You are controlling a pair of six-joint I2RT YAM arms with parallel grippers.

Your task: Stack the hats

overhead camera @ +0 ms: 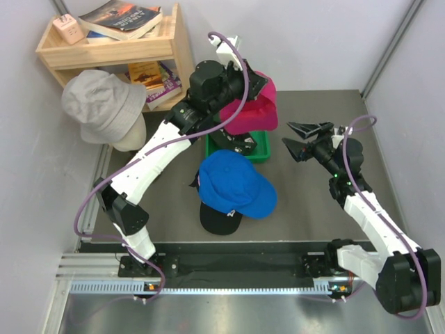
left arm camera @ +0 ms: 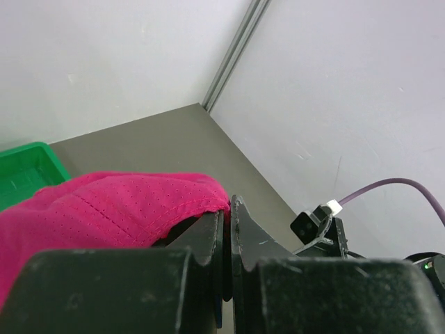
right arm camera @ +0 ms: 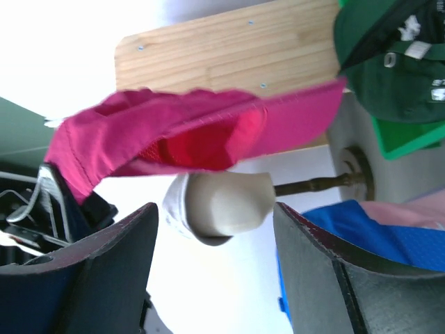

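Enclosing grey table (overhead camera: 306, 205), pale walls (overhead camera: 313, 42)

On my feed the magenta cap (left arm camera: 118, 209) is pin-holed mesh cloth, matt; the left gripper (left arm camera: 229, 212) is dull, scuffed black plastic. Upper left of the top view, the shelf (overhead camera: 182, 52) is pale bare wood; the green tray (overhead camera: 261, 154) is smooth plastic, glossy I think

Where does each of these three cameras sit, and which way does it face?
Top external: fixed above and behind, looking down on the table; left arm and right arm both show.
Left wrist: on the left arm, looking past the shut left claw, which pinches the magenta cap, toward the wall corner.
Right wrist: on the right arm, looking leftward through the open right claw at the wooden shelf.
Shared: all three show the magenta cap.
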